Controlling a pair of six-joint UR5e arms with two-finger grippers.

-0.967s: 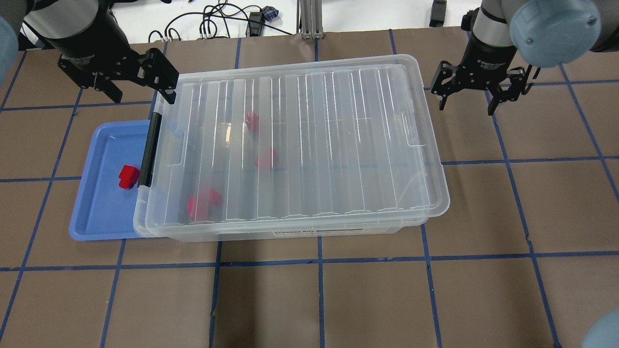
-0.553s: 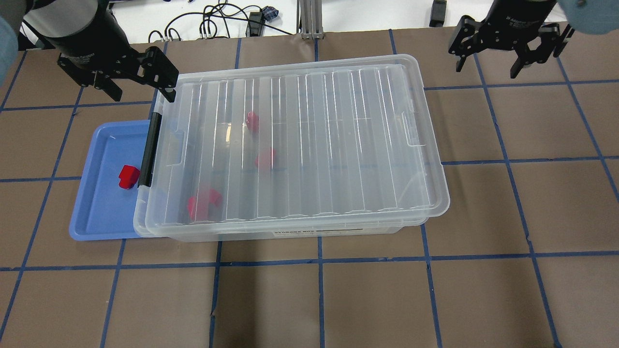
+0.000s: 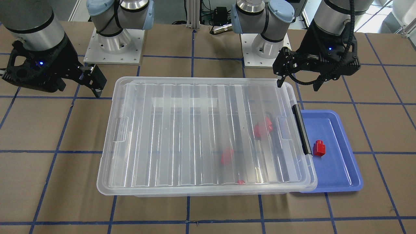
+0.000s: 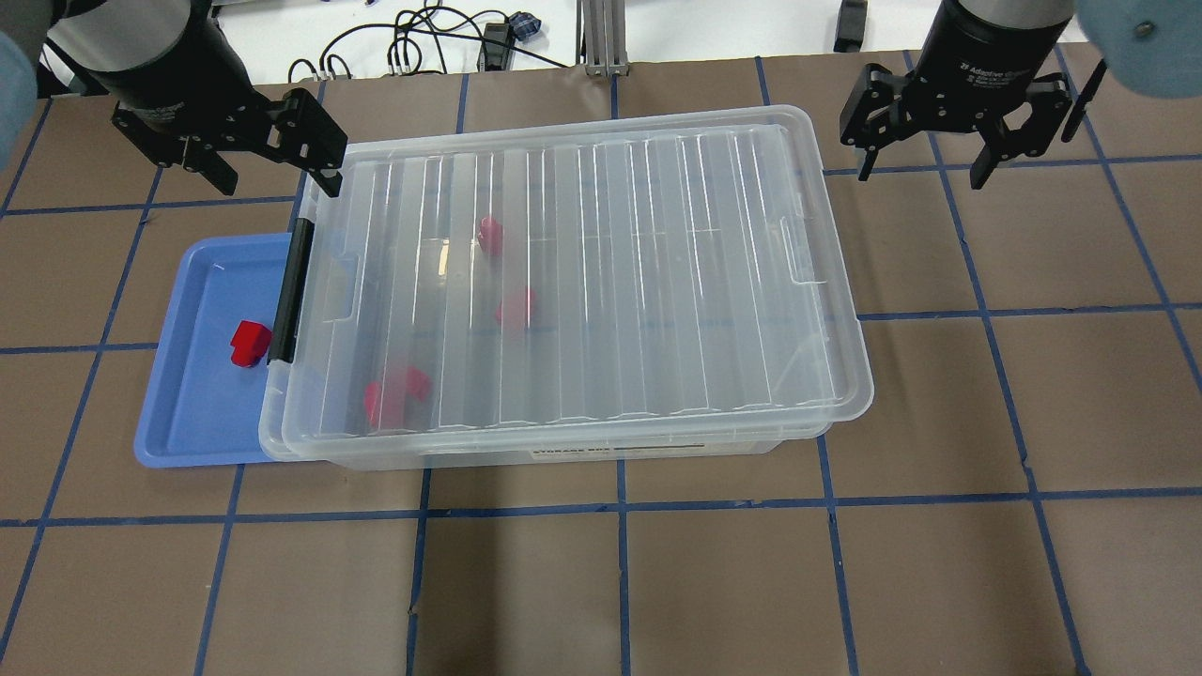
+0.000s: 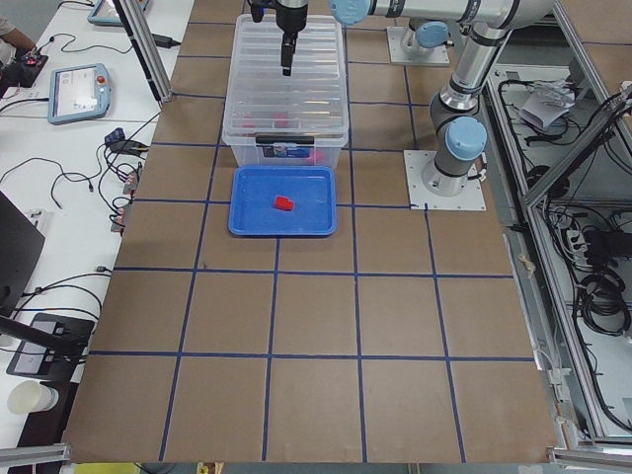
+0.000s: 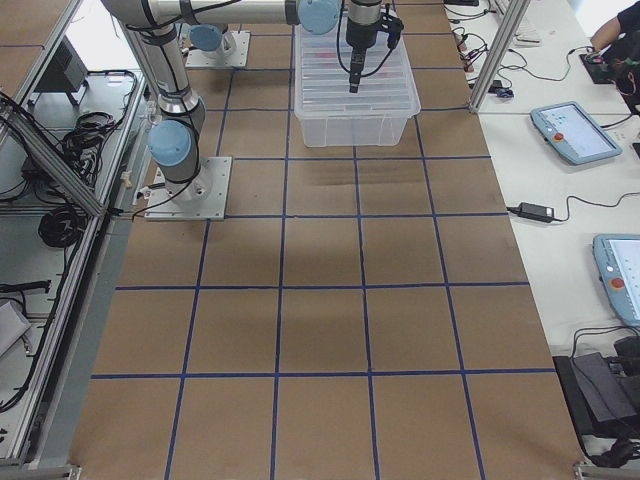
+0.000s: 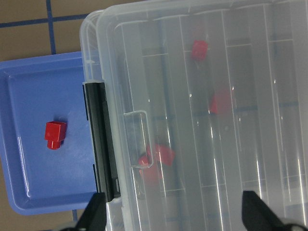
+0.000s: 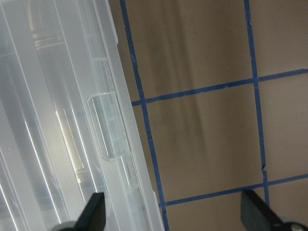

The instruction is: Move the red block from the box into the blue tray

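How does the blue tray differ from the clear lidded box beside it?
The shallow periwinkle-blue plastic tray is opaque and open; the large clear plastic box is see-through and closed by a ribbed lid. The tray is much smaller than the box. The tray holds one small red block; the box holds several. Both are rectangular with rounded corners.

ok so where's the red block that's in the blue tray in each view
Exterior front-facing: red block, right side, mid-height.
Overhead exterior: block, left side, mid-height.
Exterior left: block, upper centre.
Exterior right: hidden behind the box.
Left wrist: block, left of centre.
Right wrist: not in it.
Landmark: the black latch handle beside it.
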